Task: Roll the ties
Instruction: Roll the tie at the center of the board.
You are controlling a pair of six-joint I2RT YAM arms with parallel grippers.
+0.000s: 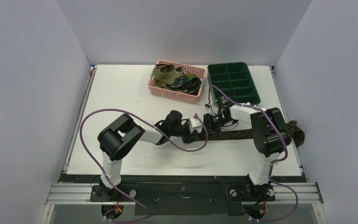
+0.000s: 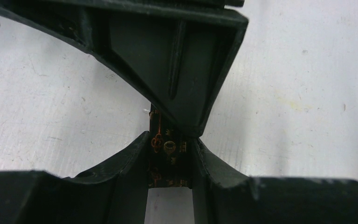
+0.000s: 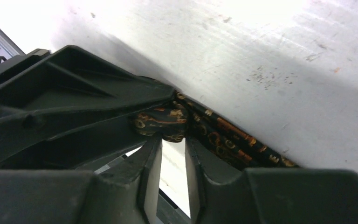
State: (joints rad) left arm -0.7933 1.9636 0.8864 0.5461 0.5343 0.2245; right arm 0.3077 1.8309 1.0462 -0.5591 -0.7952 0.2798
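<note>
Beyond the jaws, on the side away from the arm bases and a little to their left, a pink mesh basket (image 1: 171, 92) holds a heap of other ties (image 1: 175, 77) in olive, gold and blue. Just beside it, beyond the jaws and to their right, lies a dark green compartment tray (image 1: 257, 96). Both are well apart from the jaws.

The two sets of jaws meet tip to tip near the counter's middle and crowd each other. Each wrist view is half filled by the other arm's dark fingers. A purple cable (image 1: 186, 148) sags just on the near side of them.

The left jaws pinch the narrow end of the tie (image 2: 168, 148), whose dark cloth with orange-gold marks fills the space between their tips. The right jaws show a slim gap with white counter behind it. The tie's folded end (image 3: 161, 122) sits right at their tips, and we cannot tell whether they nip it.

From the jaws the tie (image 1: 235, 135) runs flat to their right and passes under the right arm (image 1: 268, 133). Its wide end shows past that arm at the counter's edge.

The counter (image 1: 121, 93) is white, scuffed and speckled up close. Plain pale walls (image 1: 28, 93) close it in on three sides, and a metal rail (image 1: 74, 192) runs along its near edge.
</note>
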